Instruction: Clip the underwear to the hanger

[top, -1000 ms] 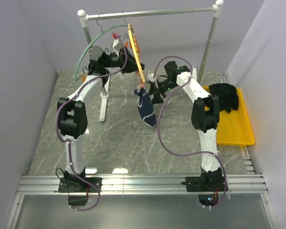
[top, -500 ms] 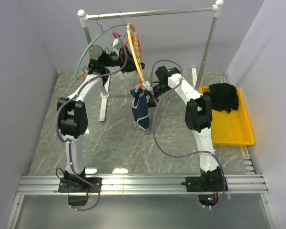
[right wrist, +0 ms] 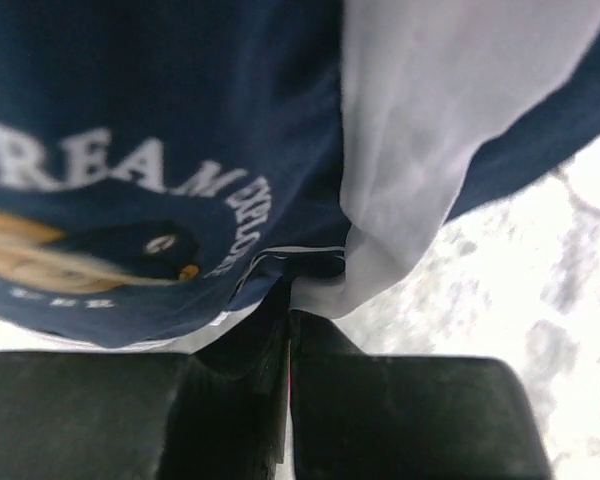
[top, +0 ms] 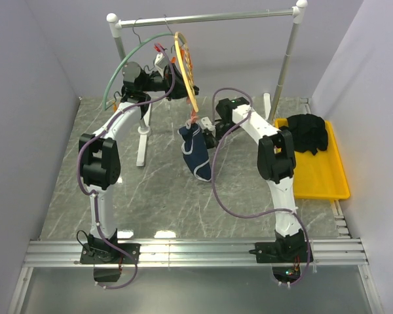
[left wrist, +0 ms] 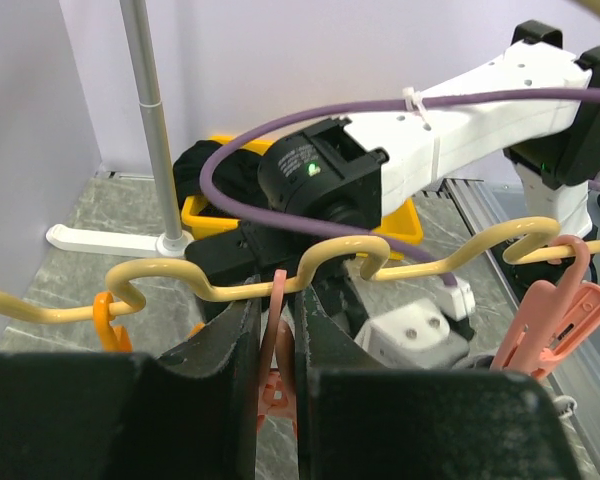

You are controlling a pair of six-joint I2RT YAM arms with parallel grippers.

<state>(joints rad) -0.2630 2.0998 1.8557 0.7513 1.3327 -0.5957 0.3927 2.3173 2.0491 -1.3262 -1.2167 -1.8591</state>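
Left gripper [left wrist: 278, 335] was pressed together on an orange clip [left wrist: 276, 300] hanging from the wavy wire of the hanger [left wrist: 350, 242], steadying it high up near the rail [top: 209, 16]; a second clip [left wrist: 550, 312] dangled free just to the side; down at the low end of the yellow arc, the underwear [top: 196, 154] hung in the air, well above the table [top: 118, 190], its top edge bunched right at the lowest clip [top: 195, 120]; the right gripper [top: 208, 135] was in there too, and its wrist view showed the jaws pinching a fold of navy cloth and white trim, printed front spread above the fingers [right wrist: 230, 400]; so the carry looked done and the garment was at the clip, by my reckoning; whether that clip had actually bitten the fabric, I could not tell, since arm and cloth hid the pinch point; what seemed left was confirming the clip's hold and then letting the right claw go without dragging the briefs off.
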